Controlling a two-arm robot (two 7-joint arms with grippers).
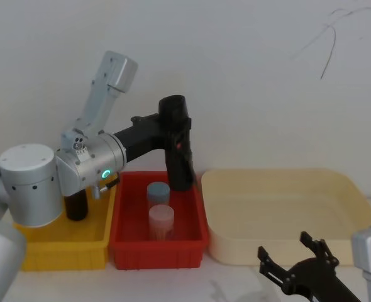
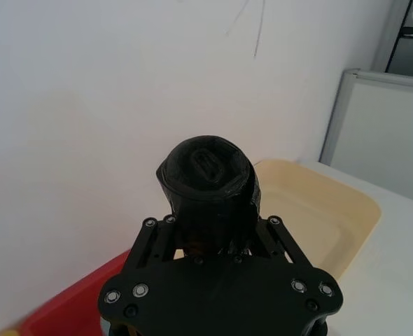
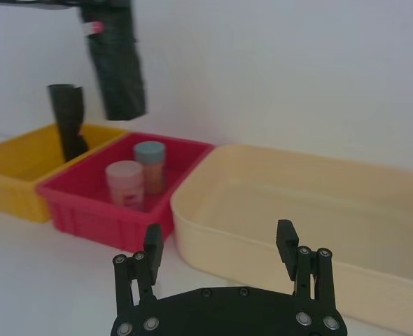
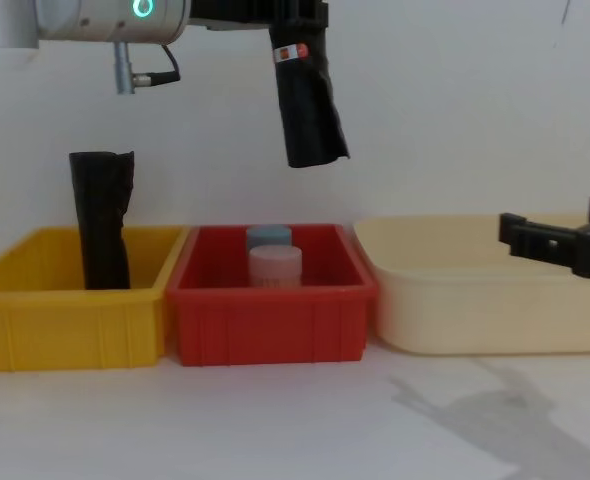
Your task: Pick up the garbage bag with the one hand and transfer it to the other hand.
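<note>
In the head view the left gripper [image 1: 173, 123] is clamped on the top of the bag [image 1: 180, 160], which hangs nearly upright below it over the back of the red bin [image 1: 124, 217]. Two capped jars [image 1: 160, 211] stand in that bin, under and just short of the bag's lower end. The right gripper [image 1: 293, 259] sits low and well apart from the bag, fingers spread, holding nothing. In the left wrist view the black roll's end pokes out past the fingers [image 2: 150, 234], which press on both its sides. In the right wrist view the spread fingers frame the cream tray [image 3: 213, 231] just ahead, and the bag hangs farther off, above the red bin. In the chest view a red-and-white label [image 4: 293, 52] bands the bag just under the left gripper; its writing is too small to read. A second black roll [image 4: 100, 220] stands in the yellow bin [image 4: 65, 320].
</note>
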